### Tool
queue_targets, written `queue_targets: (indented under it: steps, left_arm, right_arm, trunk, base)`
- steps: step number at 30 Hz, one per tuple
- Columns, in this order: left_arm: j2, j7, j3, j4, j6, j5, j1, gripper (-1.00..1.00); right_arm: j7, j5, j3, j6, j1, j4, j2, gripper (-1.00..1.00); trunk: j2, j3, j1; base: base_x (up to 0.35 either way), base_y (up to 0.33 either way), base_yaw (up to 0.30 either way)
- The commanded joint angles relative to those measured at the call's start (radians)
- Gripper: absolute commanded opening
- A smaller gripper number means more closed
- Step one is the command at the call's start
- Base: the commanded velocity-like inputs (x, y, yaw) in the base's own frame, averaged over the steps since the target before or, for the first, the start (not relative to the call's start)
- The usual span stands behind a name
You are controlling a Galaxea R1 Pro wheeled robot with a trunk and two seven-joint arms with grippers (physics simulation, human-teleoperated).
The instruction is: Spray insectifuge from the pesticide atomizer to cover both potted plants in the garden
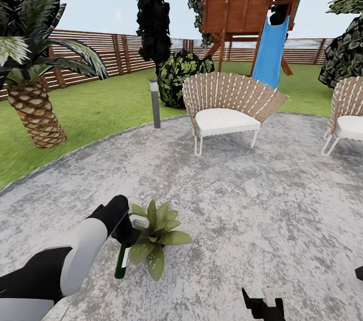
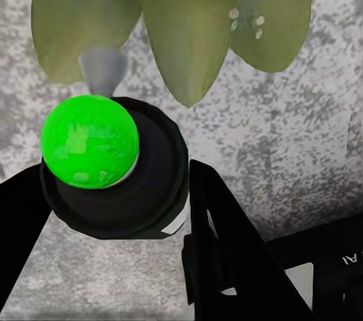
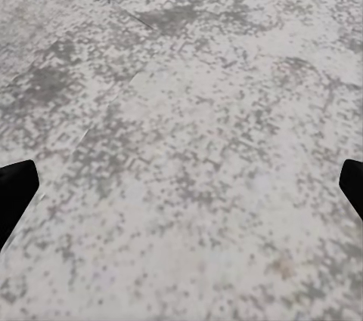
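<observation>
The left gripper (image 1: 122, 234) is clamped on the slim dark-green pesticide atomizer bottle with its white label (image 1: 121, 262), holding it just to the left of a low rosette of broad, pointed, speckled green leaves (image 1: 156, 238) that sits on the near part of the round grey paved patio (image 1: 237, 195). Seen along the left wrist, the bottle's black head with a bright green round cap (image 2: 89, 140) sits between the dark fingers (image 2: 227, 260), and a pale cone of spray (image 2: 101, 69) seems to leave it toward the leaves (image 2: 189, 26). So the pick-up looks done and the first plant is being treated; whether it is fully covered I cannot judge. I can make out no second small potted plant from here, so that one is likely left to do.

The right gripper (image 1: 265, 304) hangs low at the near right, its jaws apart over bare paving (image 3: 181, 125).

There is ample open paving to the right and farther on. The woven beige chair with a white cushion (image 1: 227, 109) and a second like it (image 1: 348, 114) stand well apart at the far side, the grey bollard lamp post (image 1: 155, 103) at the patio's far-left edge, the scaly-trunked palm (image 1: 33, 104) on the lawn (image 1: 101, 104).
</observation>
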Motion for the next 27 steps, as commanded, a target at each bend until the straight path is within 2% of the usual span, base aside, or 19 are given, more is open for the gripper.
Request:
queue_targets:
  steps: [1, 7, 10, 15, 22, 27]
  left_arm:
    - [0.000, -0.007, 0.008, -0.001, 0.004, -0.010, 0.000, -1.00]
    - [-0.009, -0.007, 0.008, 0.001, 0.004, -0.010, 0.010, -1.00]
    - [-0.014, -0.007, 0.011, 0.000, 0.004, -0.010, 0.009, -1.00]
    - [-0.008, -0.007, 0.008, 0.000, 0.004, -0.010, 0.009, -1.00]
    - [-0.010, -0.007, 0.007, 0.000, 0.004, -0.010, 0.012, -1.00]
    - [-0.012, -0.007, 0.008, 0.000, 0.004, -0.010, 0.012, -1.00]
  right_arm:
    - [0.009, -0.011, 0.003, -0.002, 0.000, 0.001, 0.000, 1.00]
    - [0.009, -0.010, 0.003, -0.002, 0.000, 0.001, 0.000, 1.00]
    - [0.009, -0.010, 0.003, -0.002, 0.000, 0.001, 0.000, 1.00]
    - [0.009, -0.011, 0.003, -0.002, 0.000, 0.001, 0.000, 1.00]
    - [0.009, -0.009, 0.003, -0.002, 0.000, 0.001, -0.001, 1.00]
    - [0.009, -0.010, 0.003, -0.002, 0.000, 0.001, -0.001, 1.00]
  trunk:
    - [0.000, -0.001, 0.000]
    - [0.000, -0.001, 0.000]
    - [0.000, -0.001, 0.000]
    - [0.000, -0.001, 0.000]
    - [0.000, -0.001, 0.000]
    - [0.000, -0.001, 0.000]
  base:
    - [0.000, 0.000, 0.000]
    - [-0.012, 0.000, 0.000]
    - [-0.230, 0.000, 0.000]
    - [-0.077, 0.000, -0.017]
    - [-0.013, -0.001, -0.255]
    - [-0.236, -0.075, -0.079]
